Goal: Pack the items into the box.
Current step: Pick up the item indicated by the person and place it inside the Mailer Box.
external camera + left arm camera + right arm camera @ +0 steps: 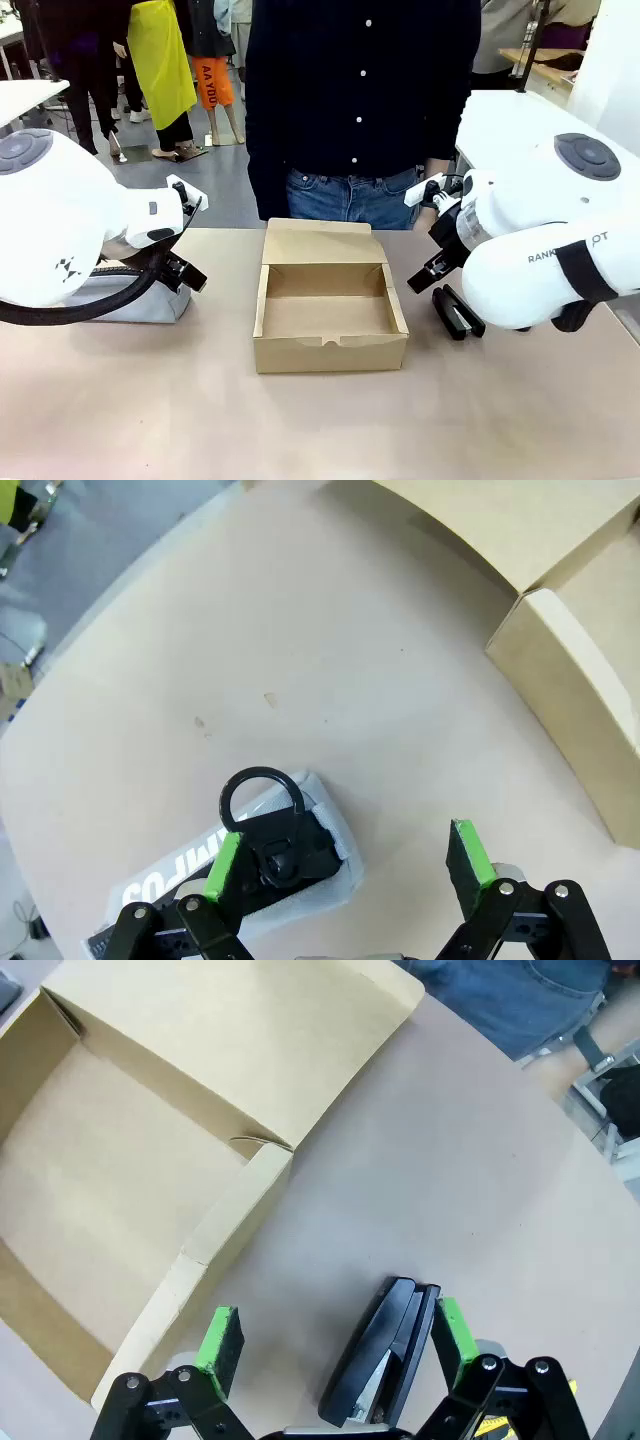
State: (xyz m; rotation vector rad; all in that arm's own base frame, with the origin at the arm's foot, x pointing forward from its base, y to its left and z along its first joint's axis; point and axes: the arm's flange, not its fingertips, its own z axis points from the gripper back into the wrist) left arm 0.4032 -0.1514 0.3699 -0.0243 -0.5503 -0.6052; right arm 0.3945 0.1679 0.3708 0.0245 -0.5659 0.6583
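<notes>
The brown cardboard box (330,345) stands open at the table's middle, with nothing inside and its lid flap folded back toward the person. The grey pouch (135,298) lies left of it, partly under my left arm. My left gripper (192,275) (345,865) hovers open over the pouch's end (320,875), where a black ring pull (262,798) shows beside one green pad (222,865). The black stapler (458,312) (385,1355) lies right of the box. My right gripper (425,278) (335,1340) is open above it, not clamped. The utility knife is hidden.
A person in a dark shirt and jeans (350,120) stands at the far edge behind the box; a wrist with a watch (597,1052) shows. The box corner (575,680) is close to my right gripper. Bare tabletop (320,430) lies in front.
</notes>
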